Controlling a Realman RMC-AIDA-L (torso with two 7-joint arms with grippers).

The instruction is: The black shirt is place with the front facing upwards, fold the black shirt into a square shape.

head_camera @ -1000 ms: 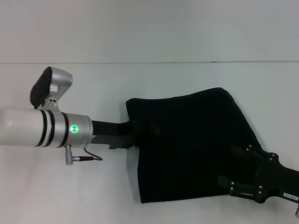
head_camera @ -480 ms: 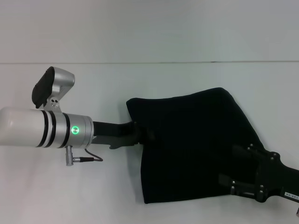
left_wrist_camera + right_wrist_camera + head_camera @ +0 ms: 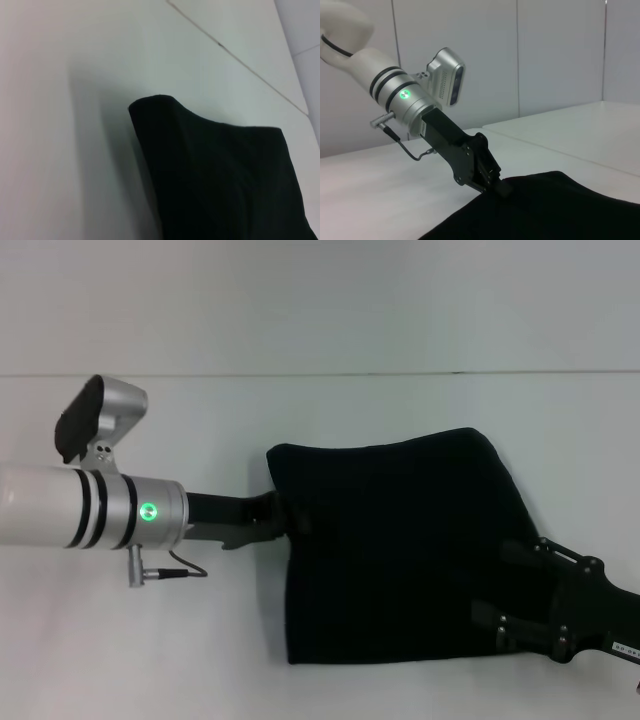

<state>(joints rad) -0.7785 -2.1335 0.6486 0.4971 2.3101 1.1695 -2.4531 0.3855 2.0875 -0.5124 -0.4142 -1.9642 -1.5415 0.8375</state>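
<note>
One black shirt (image 3: 400, 550), folded, lies flat on white bench (image 3: 150, 640). Two claws. Left claw (image 3: 290, 520) pinched tight on shirt's left edge. Right claw (image 3: 515, 590) over shirt's right side; it's wide open.

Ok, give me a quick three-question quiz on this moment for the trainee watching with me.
1. True or false: the black shirt lies fully spread out with both sleeves showing.
2. Where is the left hand? A) at the shirt's left edge, B) at the shirt's far edge, C) lifted clear, away from the shirt.
3. Fill in: the right hand is over the shirt's near ___ corner, on the white table.

Key: 1 false, it is folded into a compact shape. 2 A. 3 right.
</note>
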